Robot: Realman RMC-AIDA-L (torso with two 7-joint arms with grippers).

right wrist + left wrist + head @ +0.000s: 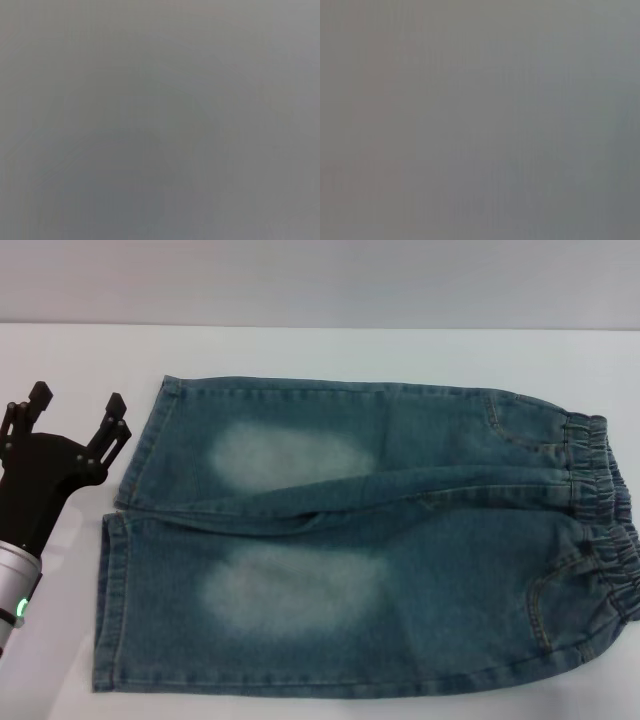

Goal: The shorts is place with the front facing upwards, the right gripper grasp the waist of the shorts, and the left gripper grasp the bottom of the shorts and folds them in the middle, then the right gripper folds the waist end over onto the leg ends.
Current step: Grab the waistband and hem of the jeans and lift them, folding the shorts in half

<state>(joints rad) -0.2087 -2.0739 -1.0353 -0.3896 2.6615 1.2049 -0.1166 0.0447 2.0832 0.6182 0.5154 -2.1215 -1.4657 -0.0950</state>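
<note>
The shorts (370,540) lie flat and spread out on the white table in the head view, front side up. Their gathered elastic waist (605,515) is at the right, and the leg ends (125,540) are at the left. My left gripper (78,405) hovers just left of the far leg's hem, open with nothing between its prongs. The right gripper is out of view. Both wrist views show only plain grey.
The white table (330,350) runs behind the shorts up to a pale wall. The waistband reaches the right edge of the head view. A strip of bare table lies left of the hems, under the left arm.
</note>
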